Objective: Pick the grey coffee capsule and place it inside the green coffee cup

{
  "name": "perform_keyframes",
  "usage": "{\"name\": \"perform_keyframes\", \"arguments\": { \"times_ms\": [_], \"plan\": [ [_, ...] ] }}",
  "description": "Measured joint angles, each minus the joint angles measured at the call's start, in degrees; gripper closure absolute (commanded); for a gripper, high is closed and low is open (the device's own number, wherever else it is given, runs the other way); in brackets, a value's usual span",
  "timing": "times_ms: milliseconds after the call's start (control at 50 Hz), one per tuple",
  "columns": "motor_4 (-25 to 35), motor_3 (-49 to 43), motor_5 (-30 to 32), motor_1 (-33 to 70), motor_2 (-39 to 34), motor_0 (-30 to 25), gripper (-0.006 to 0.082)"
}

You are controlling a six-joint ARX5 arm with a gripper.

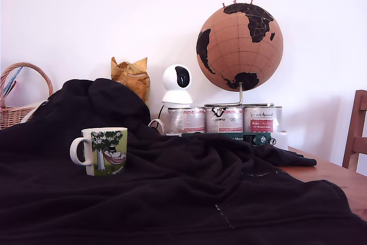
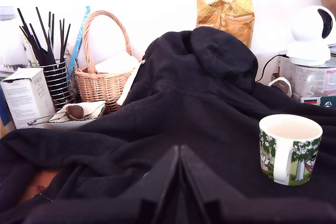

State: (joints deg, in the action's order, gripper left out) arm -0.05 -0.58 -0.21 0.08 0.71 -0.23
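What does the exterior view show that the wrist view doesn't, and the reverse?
Only the exterior view: the whole cork globe and all three silver tins. Only the wrist view: the closed gripper, the wire holder of black sticks, a white carton. Both: the mug, black cloth, wicker basket, gold bag, white camera. No grey capsule visible in either.

Matte black gripper (image 2: 180, 182); two flat, angular fingers (image 2: 157, 182) with straight edges
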Motion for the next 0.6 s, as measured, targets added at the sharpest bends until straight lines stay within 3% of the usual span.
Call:
{"name": "perform_keyframes", "arguments": {
  "times_ms": [120, 200, 340, 600],
  "plan": [
    [7.6, -5.9, 0.0, -0.2, 0.3, 0.5, 0.0786],
    [8.4, -11.6, 0.0, -0.2, 0.5, 0.5, 0.0786],
    [8.6, -9.1, -1.2, -0.2, 0.5, 0.5, 0.0786],
    [10.7, 1.9, -19.1, -0.2, 1.0, 0.5, 0.0786]
  ]
}}
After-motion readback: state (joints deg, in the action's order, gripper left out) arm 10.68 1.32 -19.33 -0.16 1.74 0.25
